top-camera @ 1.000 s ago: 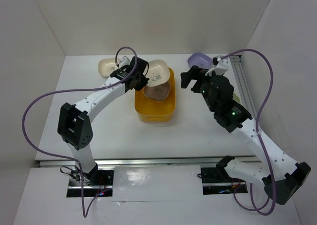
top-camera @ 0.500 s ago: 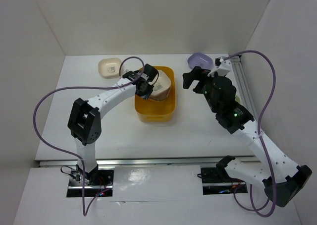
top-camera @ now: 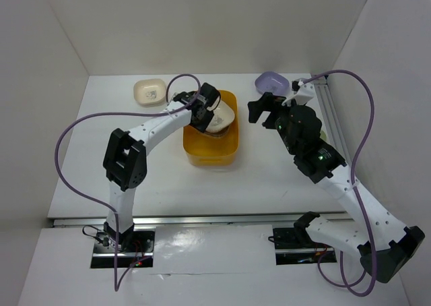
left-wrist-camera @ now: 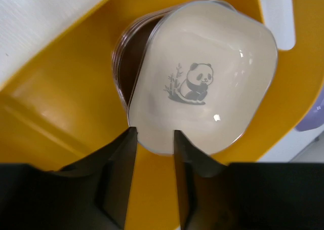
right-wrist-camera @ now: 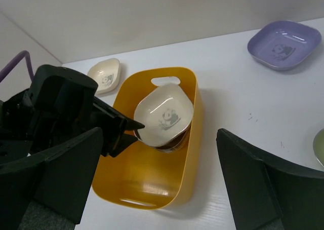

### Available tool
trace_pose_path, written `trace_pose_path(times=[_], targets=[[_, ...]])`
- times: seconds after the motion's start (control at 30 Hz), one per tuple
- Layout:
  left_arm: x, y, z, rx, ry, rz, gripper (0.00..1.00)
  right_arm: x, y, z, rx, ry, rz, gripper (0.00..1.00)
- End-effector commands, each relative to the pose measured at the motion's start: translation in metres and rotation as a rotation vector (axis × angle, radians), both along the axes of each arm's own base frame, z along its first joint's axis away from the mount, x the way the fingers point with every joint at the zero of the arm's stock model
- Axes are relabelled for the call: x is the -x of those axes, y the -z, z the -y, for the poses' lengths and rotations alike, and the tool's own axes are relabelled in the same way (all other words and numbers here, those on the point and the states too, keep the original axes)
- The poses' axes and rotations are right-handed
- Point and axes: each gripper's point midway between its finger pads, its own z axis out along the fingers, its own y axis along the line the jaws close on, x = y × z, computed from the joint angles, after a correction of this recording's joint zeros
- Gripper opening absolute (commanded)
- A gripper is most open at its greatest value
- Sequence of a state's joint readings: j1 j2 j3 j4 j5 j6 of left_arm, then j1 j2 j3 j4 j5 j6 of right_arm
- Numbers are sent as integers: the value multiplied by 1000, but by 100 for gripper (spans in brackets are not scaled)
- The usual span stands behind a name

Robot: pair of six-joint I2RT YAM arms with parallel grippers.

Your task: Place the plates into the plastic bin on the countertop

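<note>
The orange-yellow plastic bin [top-camera: 211, 151] stands mid-countertop. A cream panda plate [left-wrist-camera: 202, 78] lies tilted on a brown plate [left-wrist-camera: 130, 52] at the bin's far end; both show in the right wrist view [right-wrist-camera: 164, 116]. My left gripper [left-wrist-camera: 152, 139] is inside the bin with its jaws parted on either side of the cream plate's near rim, not squeezing it. My right gripper [right-wrist-camera: 159, 133] is wide open and empty, hovering to the right of the bin [right-wrist-camera: 152, 189]. A lavender plate [top-camera: 272, 84] and another cream plate [top-camera: 149, 92] sit on the countertop.
A green plate's edge [right-wrist-camera: 320, 146] shows at the right of the right wrist view, hidden under the right arm in the top view. White walls bound the counter, and a metal rail [top-camera: 330, 114] runs along its right side.
My left gripper carried the cream plate from above the bin's far rim down into the bin, where it now rests on the brown plate. The right arm has barely moved.
</note>
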State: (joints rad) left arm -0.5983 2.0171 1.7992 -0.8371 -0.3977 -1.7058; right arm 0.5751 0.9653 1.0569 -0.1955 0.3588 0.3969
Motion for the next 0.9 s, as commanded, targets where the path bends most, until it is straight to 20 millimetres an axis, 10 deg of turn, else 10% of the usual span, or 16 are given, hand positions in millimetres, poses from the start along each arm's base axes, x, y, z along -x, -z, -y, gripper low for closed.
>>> trace_pose_path(times=[0.0, 0.2, 0.4, 0.67, 0.87], targets=[[-5, -10, 8, 35, -8, 12, 50, 2, 1, 4, 17, 0, 6, 100], [-2, -43, 10, 89, 25, 75, 76, 2, -2, 4, 11, 0, 15, 100], [2, -145, 3, 36, 149, 352, 82, -1, 1, 4, 16, 0, 7, 100], [-41, -186, -131, -257, 62, 440, 100, -1, 12, -1, 10, -22, -5, 100], [-103, -152, -239, -399, 61, 361, 100, -2, 27, -10, 18, -60, -27, 100]])
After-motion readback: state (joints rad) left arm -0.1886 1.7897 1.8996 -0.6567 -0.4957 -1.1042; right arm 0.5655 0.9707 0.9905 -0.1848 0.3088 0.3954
